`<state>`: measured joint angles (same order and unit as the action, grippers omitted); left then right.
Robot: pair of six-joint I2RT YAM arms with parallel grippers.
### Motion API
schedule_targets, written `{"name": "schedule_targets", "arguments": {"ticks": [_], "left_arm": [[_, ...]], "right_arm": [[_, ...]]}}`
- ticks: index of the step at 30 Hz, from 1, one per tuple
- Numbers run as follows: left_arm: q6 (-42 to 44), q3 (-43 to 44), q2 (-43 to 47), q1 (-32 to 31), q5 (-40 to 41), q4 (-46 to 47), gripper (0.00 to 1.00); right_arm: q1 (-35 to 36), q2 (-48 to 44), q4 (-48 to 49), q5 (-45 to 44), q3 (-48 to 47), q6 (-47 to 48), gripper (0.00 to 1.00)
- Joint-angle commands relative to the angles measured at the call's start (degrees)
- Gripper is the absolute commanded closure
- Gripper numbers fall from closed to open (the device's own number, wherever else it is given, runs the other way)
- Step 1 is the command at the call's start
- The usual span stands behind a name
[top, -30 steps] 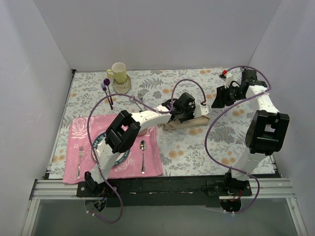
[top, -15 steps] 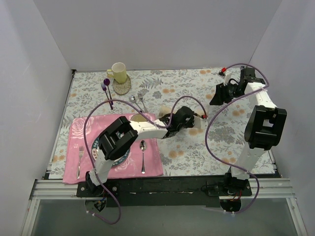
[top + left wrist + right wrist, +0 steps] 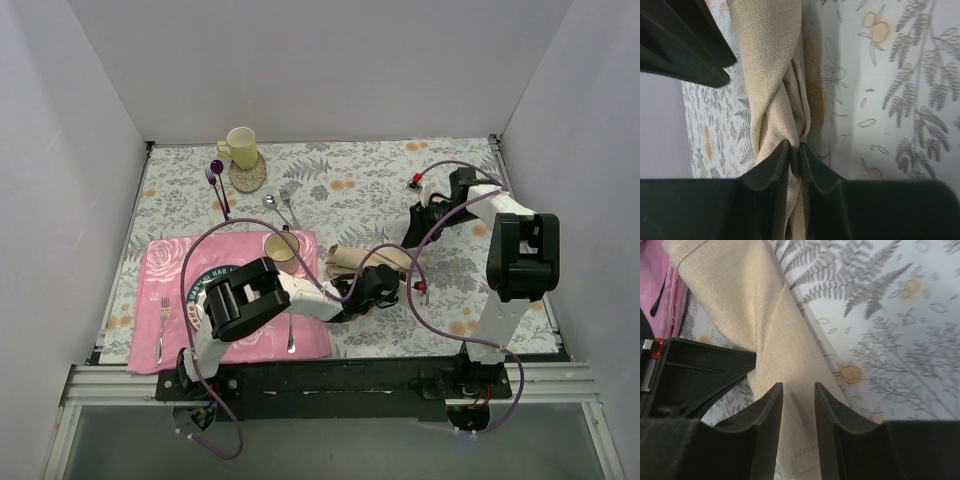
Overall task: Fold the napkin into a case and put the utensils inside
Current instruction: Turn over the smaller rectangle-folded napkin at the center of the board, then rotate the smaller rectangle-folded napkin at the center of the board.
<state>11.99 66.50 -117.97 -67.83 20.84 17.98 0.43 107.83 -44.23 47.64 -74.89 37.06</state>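
Note:
The beige napkin (image 3: 362, 259) lies as a long bunched roll on the grey floral tablecloth, right of the pink placemat. My left gripper (image 3: 372, 290) is low at its near side, shut on a pinched fold of the cloth (image 3: 775, 75). My right gripper (image 3: 418, 226) hovers at the roll's right end, jaws a little apart over the napkin (image 3: 765, 315), holding nothing. The small silver spoon (image 3: 269, 200) and fork (image 3: 289, 207) lie together further back, left of centre.
A pink floral placemat (image 3: 160, 260) holds a plate (image 3: 200, 285), a tan cup (image 3: 281, 247), a fork (image 3: 163, 328) and a longer spoon (image 3: 290, 318). A yellow mug (image 3: 240, 147) and a purple-handled fork (image 3: 218, 190) are at the back left. Purple cables loop over the table.
My left gripper has dragged the napkin toward the near edge and drawn it into a longer roll. My right gripper has come down and inward to the napkin's right end. The tan cup now shows.

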Motion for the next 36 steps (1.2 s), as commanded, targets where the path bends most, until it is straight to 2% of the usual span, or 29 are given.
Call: {"name": "schedule_targets", "arguments": {"ticks": [1, 2, 3, 5, 6, 9, 10, 13, 16, 20, 22, 23, 25, 26, 27, 29, 30, 33, 36], "left_arm": [[-3.46, -1.28, 6.7, -2.39, 1.48, -1.44, 0.81], [-4.51, -1.2, 6.7, -2.65, 1.57, -1.89, 0.76], [-5.04, -1.02, 6.79, -2.92, 1.48, -2.59, 0.67], [-7.75, 0.2, 7.31, -3.09, 0.52, -6.8, 0.6], [-8.64, 0.64, 7.75, -3.36, -0.01, -8.29, 0.54], [-13.38, 2.58, 9.25, -3.62, -4.04, -15.67, 0.46], [-14.61, 3.1, 9.51, -3.71, -5.79, -20.3, 0.41], [-20.67, 4.95, 11.18, -3.71, -9.58, -28.75, 0.4], [-26.39, 3.29, 14.87, -3.71, -15.9, -33.95, 0.39], [-28.42, -0.05, 19.35, -3.71, -19.61, -35.73, 0.36], [-29.73, 0.29, 20.58, -3.27, -20.22, -37.04, 0.36], [-31.05, 0.82, 20.94, -1.88, -20.75, -37.66, 0.4], [-35.51, 3.62, 21.38, 1.19, -26.18, -40.46, 0.45], [-36.85, 4.77, 21.21, 4.95, -27.59, -41.52, 0.48], [-37.82, 6.17, 21.03, 7.08, -31.18, -42.58, 0.56], [-39.66, 9.94, 20.07, 12.25, -34.45, -46.0, 0.62], [-39.85, 11.1, 19.63, 13.33, -36.55, -46.97, 0.69], [-40.03, 13.92, 17.25, 15.62, -38.32, -51.98, 0.77], [-41.16, 12.96, 16.02, 17.03, -39.73, -53.13, 0.78]], "right_arm": [[2.73, -5.0, -1.13, 0.27, 5.89, 3.37, 0.61], [2.91, -5.61, -0.69, -0.26, 8.07, 3.46, 0.61], [3.09, -5.7, 0.1, -0.79, 8.79, 3.46, 0.62], [3.18, -5.44, 0.72, -2.54, 9.76, 2.94, 0.62], [3.18, -5.26, 0.9, -3.16, 10.2, 2.84, 0.63], [3.18, -5.0, 0.72, -4.22, 10.99, 3.02, 0.63], [3.18, -5.09, 0.72, -4.31, 11.26, 3.02, 0.63], [3.18, -5.61, -0.67, -3.44, 11.26, 3.72, 0.63], [2.13, -7.02, -2.35, 0.41, 10.21, 3.46, 0.63], [0.19, -7.99, -6.65, 6.32, 6.17, 3.19, 0.61], [0.1, -7.73, -7.71, 7.12, 4.24, 3.02, 0.6], [0.1, -7.29, -8.41, 6.68, 2.4, 4.32, 0.6], [0.1, -6.58, -9.47, 4.85, 1.16, 4.86, 0.6], [0.1, -5.71, -9.65, 3.88, 0.37, 5.91, 0.6], [0.1, -5.09, -10.08, 1.87, 0.01, 6.7, 0.6], [0.19, -3.69, -10.44, -0.08, -0.25, 8.29, 0.6], [0.1, -3.25, -11.31, -1.39, -0.17, 10.03, 0.61], [0.1, -3.24, -11.93, -4.55, 1.14, 13.03, 0.62], [0.19, -4.82, -12.73, -7.37, 4.12, 15.76, 0.62]]}}
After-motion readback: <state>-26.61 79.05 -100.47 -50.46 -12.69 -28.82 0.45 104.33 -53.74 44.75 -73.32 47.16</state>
